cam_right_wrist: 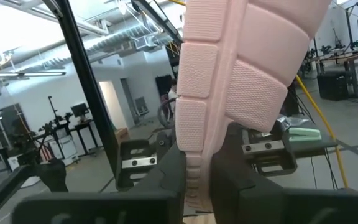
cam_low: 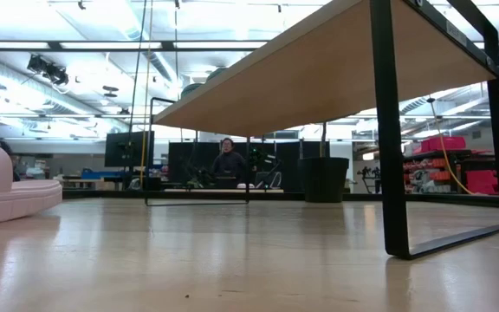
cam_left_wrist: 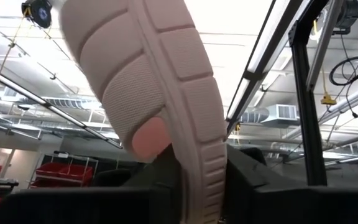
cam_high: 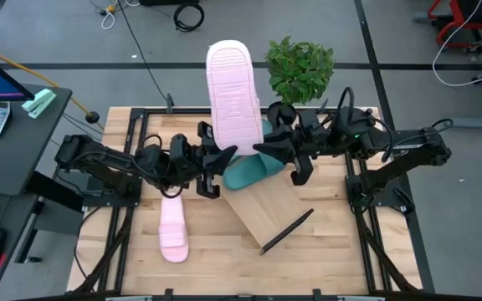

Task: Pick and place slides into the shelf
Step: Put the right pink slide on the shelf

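Four slides in sight: one pale pink slide (cam_high: 233, 92) raised sole-up between the two arms, a second pink slide (cam_high: 173, 229) lying flat on the tabletop (cam_high: 325, 251) near the left arm, and two teal slides (cam_high: 248, 173) partly under the grippers.
Fourth slide: the other teal one lies beside the first on the shelf board.
Shelf (cam_high: 266, 209): sits skewed near the middle of the tabletop, and the low view shows it level, the black legs at both ends down on the tabletop.
Left gripper (cam_high: 210, 170): closed onto the edge of the raised pink slide, its dark fingers either side of the sole rim in the left wrist view.
Right gripper (cam_high: 268, 150): likewise clamped on the same slide's edge from the other side, as the right wrist view shows.
Done so far: the two teal slides lie on the shelf board; I judge the task half done.
Left to do: by my reading, only the two pink slides remain to be placed.
Hard to make out: exactly how the teal slides lie on the shelf; the arms cover that spot.
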Motion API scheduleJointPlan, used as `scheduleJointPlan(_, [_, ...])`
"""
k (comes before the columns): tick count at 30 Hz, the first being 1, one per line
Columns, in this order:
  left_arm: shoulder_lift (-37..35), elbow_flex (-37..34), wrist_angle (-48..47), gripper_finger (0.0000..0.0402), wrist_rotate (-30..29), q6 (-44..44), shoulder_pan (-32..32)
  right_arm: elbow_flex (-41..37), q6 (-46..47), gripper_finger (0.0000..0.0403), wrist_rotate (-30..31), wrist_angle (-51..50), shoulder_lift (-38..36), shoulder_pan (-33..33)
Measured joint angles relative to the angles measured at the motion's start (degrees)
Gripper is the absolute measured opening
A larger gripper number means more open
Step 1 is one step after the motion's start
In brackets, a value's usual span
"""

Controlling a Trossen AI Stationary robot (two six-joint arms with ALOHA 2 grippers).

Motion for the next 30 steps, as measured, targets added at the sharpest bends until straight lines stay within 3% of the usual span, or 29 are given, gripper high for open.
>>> scheduleJointPlan(2, [0.0,0.0,-0.2,0.0048,0.0,-0.1,0.0,0.0,0.0,0.0074,0.1,-0.8,-0.1,0.0])
scheduleJointPlan(9, [0.0,0.0,-0.3,0.0046,-0.6,0.1,0.4,0.1,0.5,0.0206,-1.0,-7.1,-1.0,0.0])
scheduleJointPlan(14, [-0.2,0.0,-0.8,0.0046,-1.3,0.3,0.1,0.0,0.5,0.0260,-1.1,-17.9,-5.0,0.0])
scheduleJointPlan(20, [-0.2,0.0,-7.7,0.0046,-8.3,-0.5,-4.0,0.0,2.2,0.0268,2.8,-31.9,-13.7,0.0])
scheduleJointPlan(25, [-1.0,0.0,-16.2,0.0046,-18.3,-2.9,-9.6,0.0,3.6,0.0257,8.0,-39.6,-19.7,0.0])
scheduleJointPlan(30, [-1.8,1.7,-26.7,0.0046,-29.4,-6.9,-15.3,0.0,4.4,0.0246,9.1,-42.5,-23.4,0.0])
